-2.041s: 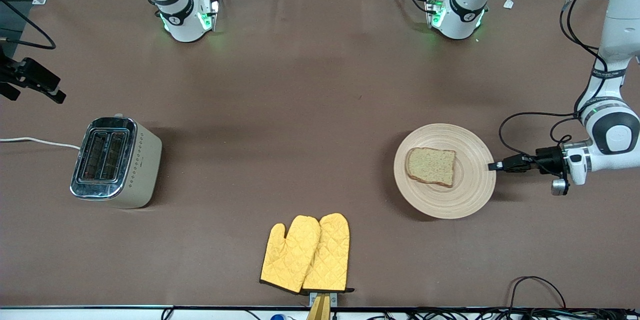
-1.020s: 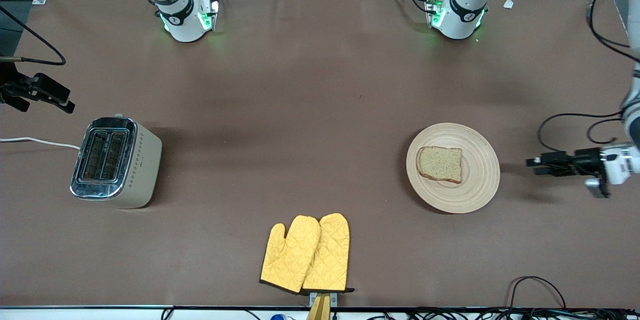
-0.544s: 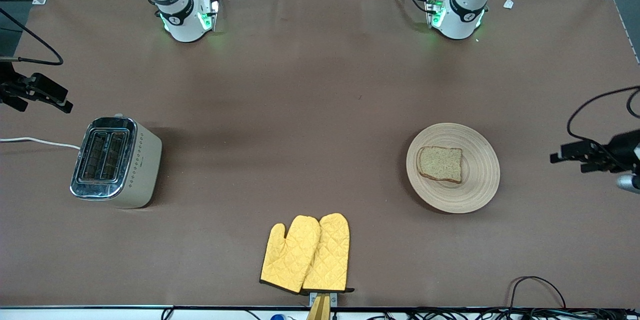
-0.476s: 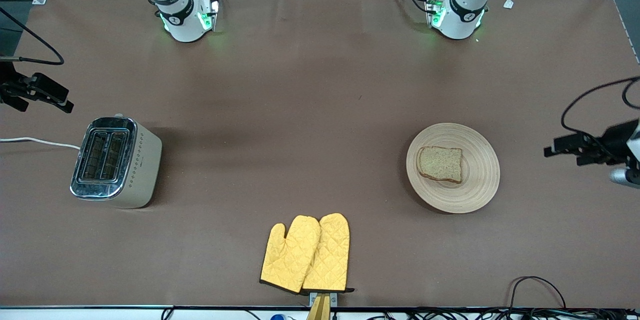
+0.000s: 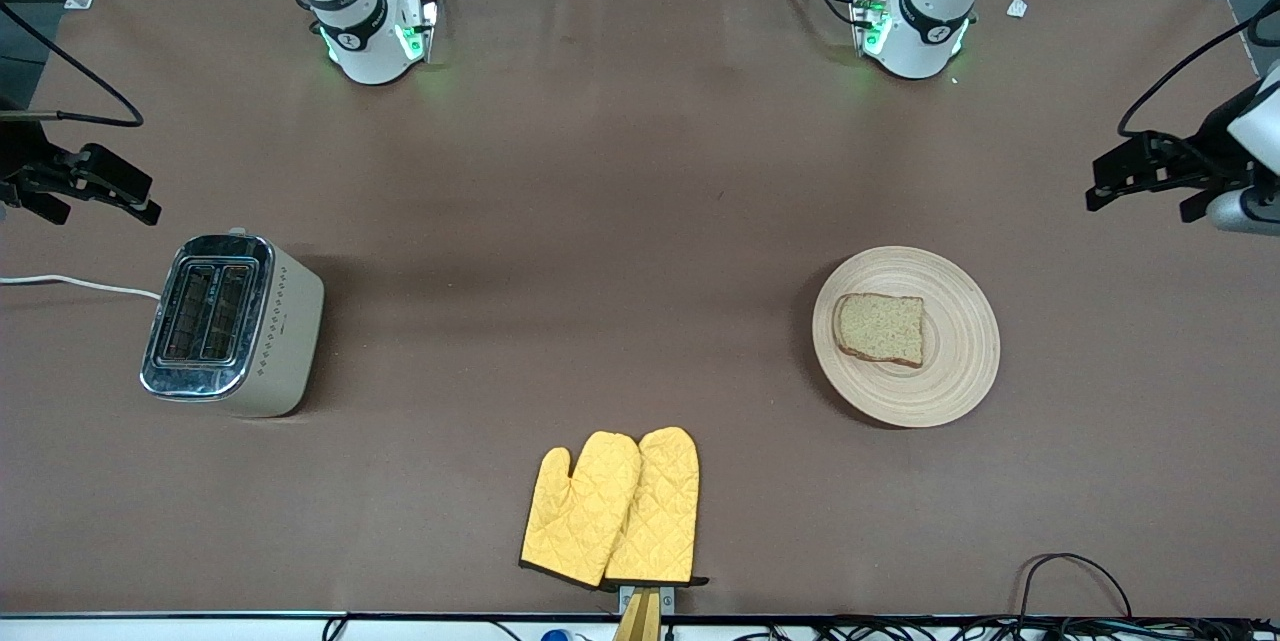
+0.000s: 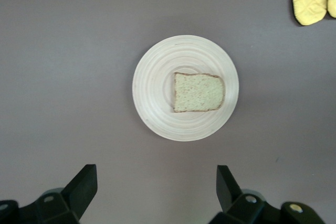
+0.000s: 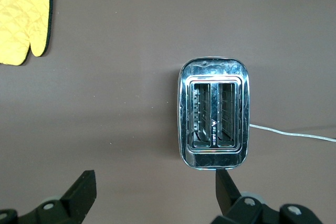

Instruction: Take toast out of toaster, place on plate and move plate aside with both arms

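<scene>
The toast (image 5: 880,328) lies flat on the round wooden plate (image 5: 960,341), which rests on the brown table toward the left arm's end. My left gripper (image 5: 1095,186) is open and empty, up over the table edge at the left arm's end, apart from the plate. Its wrist view shows the plate (image 6: 152,87) and the toast (image 6: 198,92) below, between the spread fingers (image 6: 84,184). My right gripper (image 5: 150,204) is open and empty, in the air by the right arm's end, over the table beside the toaster (image 5: 232,324). The toaster also shows in the right wrist view (image 7: 213,113).
A pair of yellow oven mitts (image 5: 612,506) lies near the table's front edge, in the middle. The toaster's white cable (image 5: 70,283) runs off the right arm's end. Both toaster slots are empty. Cables lie along the front edge.
My left gripper slid the plate slightly toward the left arm's end, let go of its rim, drew back and rose. The right gripper barely moved.
</scene>
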`<state>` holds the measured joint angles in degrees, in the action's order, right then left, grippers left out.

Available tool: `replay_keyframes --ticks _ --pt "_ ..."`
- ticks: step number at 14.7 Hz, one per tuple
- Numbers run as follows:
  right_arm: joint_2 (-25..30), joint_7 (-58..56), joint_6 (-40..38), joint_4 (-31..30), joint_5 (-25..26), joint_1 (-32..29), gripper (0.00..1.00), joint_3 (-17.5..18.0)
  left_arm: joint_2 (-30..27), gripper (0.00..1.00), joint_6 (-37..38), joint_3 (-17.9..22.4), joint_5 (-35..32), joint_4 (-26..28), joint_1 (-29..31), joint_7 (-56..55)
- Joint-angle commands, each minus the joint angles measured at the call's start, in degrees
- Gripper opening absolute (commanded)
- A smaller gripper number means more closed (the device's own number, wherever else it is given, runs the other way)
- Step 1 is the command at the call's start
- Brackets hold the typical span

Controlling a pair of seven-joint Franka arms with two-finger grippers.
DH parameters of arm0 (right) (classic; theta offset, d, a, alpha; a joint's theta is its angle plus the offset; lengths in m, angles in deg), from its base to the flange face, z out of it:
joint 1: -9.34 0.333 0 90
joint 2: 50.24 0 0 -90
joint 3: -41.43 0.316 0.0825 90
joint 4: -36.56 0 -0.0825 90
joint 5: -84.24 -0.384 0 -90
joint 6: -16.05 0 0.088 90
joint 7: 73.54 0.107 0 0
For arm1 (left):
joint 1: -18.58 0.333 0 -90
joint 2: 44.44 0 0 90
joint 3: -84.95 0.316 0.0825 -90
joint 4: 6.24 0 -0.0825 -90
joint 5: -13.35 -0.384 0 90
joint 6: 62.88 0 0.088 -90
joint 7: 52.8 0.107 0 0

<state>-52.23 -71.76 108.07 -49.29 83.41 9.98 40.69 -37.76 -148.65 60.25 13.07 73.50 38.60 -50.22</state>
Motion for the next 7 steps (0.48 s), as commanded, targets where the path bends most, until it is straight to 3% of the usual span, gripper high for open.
replay_keyframes --ticks 1,2,5,7 --pt "0.4 -0.28 -0.61 0.06 1.0 -0.74 1.0 0.65 0.1 1.0 0.17 -0.17 -0.69 0.77 1.52 2.17" --pt "0.4 0.06 -0.88 0.06 1.0 -0.65 1.0 0.65 -0.77 1.0 1.04 0.96 -1.04 0.69 -1.97 2.08" --pt "0.4 0.24 -1.85 0.06 1.0 -0.3 1.0 0.65 -2.27 1.0 1.31 15.34 -2.01 0.69 -16.47 1.03" --pt "0.4 0.33 -1.76 -0.02 1.0 -0.21 1.0 0.74 -3.42 1.0 0.88 18.19 0.71 1.3 -18.17 -0.38"
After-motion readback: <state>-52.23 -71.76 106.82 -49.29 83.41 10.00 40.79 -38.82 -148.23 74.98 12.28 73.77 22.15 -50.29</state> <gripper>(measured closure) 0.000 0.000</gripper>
